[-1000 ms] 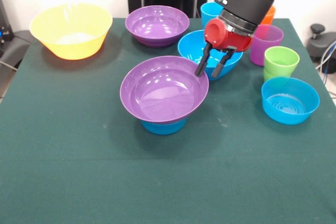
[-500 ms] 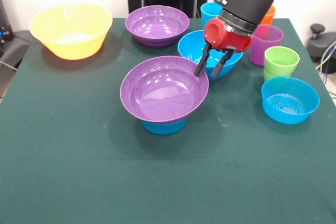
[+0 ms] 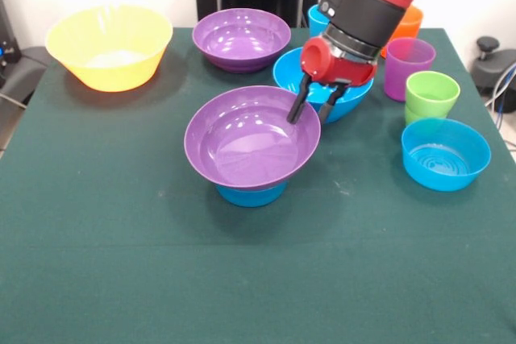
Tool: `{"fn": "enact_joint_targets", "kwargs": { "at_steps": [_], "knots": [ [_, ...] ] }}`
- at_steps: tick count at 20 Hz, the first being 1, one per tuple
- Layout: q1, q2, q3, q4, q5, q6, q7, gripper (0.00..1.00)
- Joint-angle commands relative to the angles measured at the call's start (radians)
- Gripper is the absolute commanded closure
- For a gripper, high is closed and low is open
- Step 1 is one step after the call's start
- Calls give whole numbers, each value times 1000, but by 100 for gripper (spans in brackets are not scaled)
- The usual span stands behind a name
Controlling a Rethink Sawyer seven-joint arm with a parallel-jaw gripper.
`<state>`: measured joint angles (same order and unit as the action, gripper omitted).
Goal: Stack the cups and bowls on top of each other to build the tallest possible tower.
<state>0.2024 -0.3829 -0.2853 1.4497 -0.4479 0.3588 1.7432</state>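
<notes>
The red and black gripper (image 3: pixel 309 113) has shifted toward the left of the frame over the last second, and its two dark fingers, set wide apart and holding nothing, now straddle the right rim of the wide glossy purple plastic bowl (image 3: pixel 250 142) at frame centre. One finger (image 3: pixel 295 106) sits just inside that rim, the other just outside. This bowl rests on a small blue plastic bowl (image 3: pixel 251 194), and together they form the tower so far, two pieces high.

The shift suggests the arm is lining up on this rim, either to adjust the purple bowl or to grip it; which one cannot be told.

Still loose: the large blue bowl (image 3: pixel 339 98) just behind the gripper, a second purple bowl (image 3: pixel 240 38) at upper centre, the large yellow bowl (image 3: pixel 109 44) at upper left, another small blue bowl (image 3: pixel 445 153) at right, and the purple cup (image 3: pixel 409 67) and lime green cup (image 3: pixel 431 93). Most of the stacking remains.
</notes>
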Motion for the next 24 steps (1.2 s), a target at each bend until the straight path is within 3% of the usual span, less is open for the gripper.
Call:
{"fn": "enact_joint_targets", "kwargs": {
  "at_steps": [1, 24],
  "knots": [
    [-56, 19, 185, 35, 40, 44, 30, 0],
    [-65, 23, 200, 32, 22, 51, 46, 0]
  ]
}}
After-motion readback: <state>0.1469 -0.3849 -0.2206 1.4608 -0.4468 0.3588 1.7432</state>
